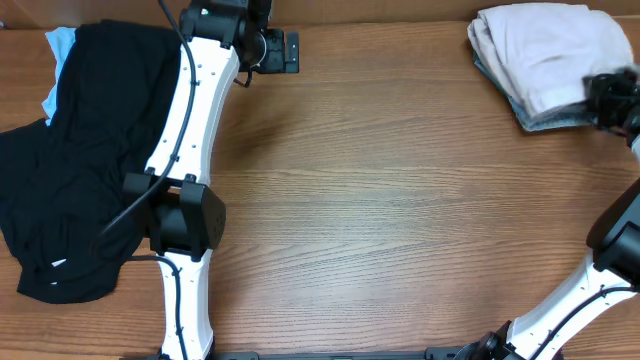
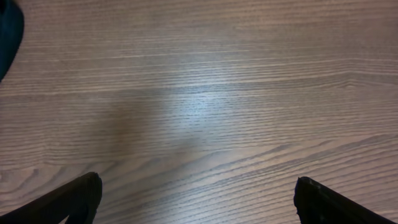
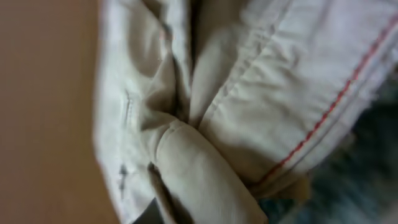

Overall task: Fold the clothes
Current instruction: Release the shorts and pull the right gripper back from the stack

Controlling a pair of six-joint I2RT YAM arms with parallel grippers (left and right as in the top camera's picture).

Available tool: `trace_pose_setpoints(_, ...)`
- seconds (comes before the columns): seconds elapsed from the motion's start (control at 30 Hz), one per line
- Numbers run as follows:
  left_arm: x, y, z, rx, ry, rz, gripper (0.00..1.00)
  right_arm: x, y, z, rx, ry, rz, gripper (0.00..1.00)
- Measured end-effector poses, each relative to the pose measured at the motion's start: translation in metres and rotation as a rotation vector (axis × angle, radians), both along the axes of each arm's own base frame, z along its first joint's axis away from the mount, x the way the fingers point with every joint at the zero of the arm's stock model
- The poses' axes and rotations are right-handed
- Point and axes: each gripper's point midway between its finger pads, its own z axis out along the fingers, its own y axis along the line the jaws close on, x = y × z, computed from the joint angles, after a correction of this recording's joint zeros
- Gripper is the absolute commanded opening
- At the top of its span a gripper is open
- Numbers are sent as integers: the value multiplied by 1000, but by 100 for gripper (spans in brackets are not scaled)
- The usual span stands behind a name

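Observation:
The pale beige shorts lie folded at the table's far right corner, on top of the light-blue denim shorts. My right gripper is at the right edge of this pile. In the right wrist view the beige cloth fills the frame. A pinched ridge of it runs down into the jaws, and the fingers are mostly hidden. The denim shows at the lower right. My left gripper hovers open and empty over bare wood at the far middle.
A big black garment is spread over the left side of the table, under the left arm, with its edge in the left wrist view. A light-blue cloth peeks out beneath it at the far left.

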Motion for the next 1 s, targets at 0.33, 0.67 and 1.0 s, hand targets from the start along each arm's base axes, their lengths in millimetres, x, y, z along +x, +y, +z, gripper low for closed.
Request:
trace_pose_setpoints(0.33, -1, -12, -38, 18, 75, -22, 100, -34, 8, -35, -100, 189, 96, 95)
trace_pose_setpoints(0.67, -3, -15, -41, 20, 82, -28, 100, -72, 1, 2, -192, 322, 90, 97)
trace_pose_setpoints(1.0, -3, -15, -41, 20, 82, -28, 100, -128, 45, 195, -482, 141, 145, 98)
